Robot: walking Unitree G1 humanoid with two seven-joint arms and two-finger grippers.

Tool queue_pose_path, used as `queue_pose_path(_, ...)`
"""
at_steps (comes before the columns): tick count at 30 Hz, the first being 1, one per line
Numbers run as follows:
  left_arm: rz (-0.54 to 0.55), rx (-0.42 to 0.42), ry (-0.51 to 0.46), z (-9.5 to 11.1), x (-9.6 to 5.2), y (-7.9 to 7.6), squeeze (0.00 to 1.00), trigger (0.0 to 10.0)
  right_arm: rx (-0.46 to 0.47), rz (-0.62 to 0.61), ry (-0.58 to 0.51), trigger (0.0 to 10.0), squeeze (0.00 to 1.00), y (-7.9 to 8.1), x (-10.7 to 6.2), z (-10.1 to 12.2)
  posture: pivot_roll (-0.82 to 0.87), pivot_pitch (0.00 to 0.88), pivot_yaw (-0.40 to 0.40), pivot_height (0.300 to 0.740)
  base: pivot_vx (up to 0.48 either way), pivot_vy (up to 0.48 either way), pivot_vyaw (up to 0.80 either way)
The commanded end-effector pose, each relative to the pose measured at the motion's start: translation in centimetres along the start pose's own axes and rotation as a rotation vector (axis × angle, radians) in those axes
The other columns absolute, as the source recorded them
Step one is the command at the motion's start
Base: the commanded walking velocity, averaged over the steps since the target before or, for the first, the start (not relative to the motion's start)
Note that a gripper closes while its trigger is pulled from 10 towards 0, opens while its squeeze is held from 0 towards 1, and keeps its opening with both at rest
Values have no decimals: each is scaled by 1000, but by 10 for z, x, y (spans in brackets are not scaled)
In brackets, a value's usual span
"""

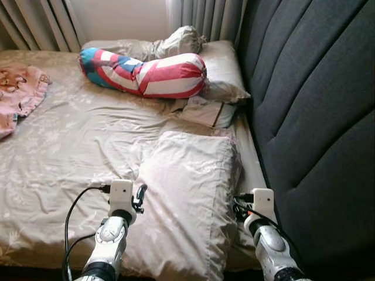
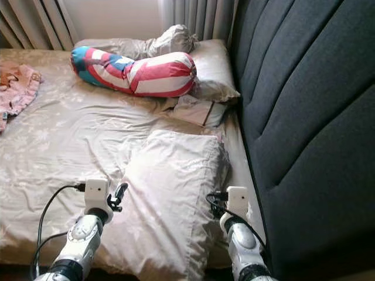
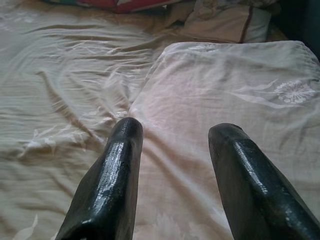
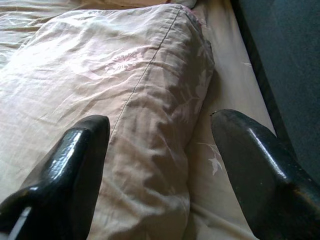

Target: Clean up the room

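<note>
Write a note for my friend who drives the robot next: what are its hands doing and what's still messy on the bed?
Left gripper: open, over the near pillow's left edge, holding nothing.
Right gripper: open, straddling that pillow's right edge by the dark headboard.
Done: nothing gripped yet.
Left: near pillow lies askew, striped bolster and crumpled far pillow need straightening, pink cloth lies on the wrinkled sheet.

Grey curtains (image 1: 208, 16) hang behind a dark padded headboard (image 1: 316, 117).

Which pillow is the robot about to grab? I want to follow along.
The beige pillow lying nearest, flanked by the open left gripper and right gripper; the striped bolster lies beyond it.
</note>
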State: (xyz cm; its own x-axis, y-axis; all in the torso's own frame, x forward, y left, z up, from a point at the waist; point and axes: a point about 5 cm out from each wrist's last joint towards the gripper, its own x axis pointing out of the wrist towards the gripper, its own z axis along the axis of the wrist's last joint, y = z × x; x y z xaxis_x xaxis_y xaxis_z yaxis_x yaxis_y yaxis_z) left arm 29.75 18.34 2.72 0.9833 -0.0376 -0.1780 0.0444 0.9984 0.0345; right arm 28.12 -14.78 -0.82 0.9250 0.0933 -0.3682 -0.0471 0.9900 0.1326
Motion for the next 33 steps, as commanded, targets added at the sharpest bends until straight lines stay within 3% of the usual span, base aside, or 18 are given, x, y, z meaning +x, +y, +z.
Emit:
queue_pose_path(1, -8, -1, 7, -1, 0, -1, 0, 10000, -9, -8, 14, 10000, 0, -4, -2, -4, -147, 64, -78, 676, 0, 0, 0)
queue_pose_path(10, -8, 0, 12, -2, -1, -1, 0, 10000, -37, 3, 56, 10000, 0, -1, -2, -7, -148, 65, -78, 666, 0, 0, 0)
queue_pose_path(26, -8, 1, 17, -1, 1, -1, 0, 10000, -2, 8, 3, 10000, 0, -2, -1, -2, -149, 77, -77, 661, 0, 0, 0)
queue_pose_path(27, -8, 1, 16, -1, 1, -1, 0, 10000, 35, 28, -21, 10000, 0, 0, -2, 0, -148, 78, -78, 661, 0, 0, 0)
queue_pose_path(33, -7, 1, 17, -1, 1, -1, 0, 10000, 34, 26, -26, 10000, 0, -1, -1, 1, -148, 80, -77, 686, 0, 0, 0)
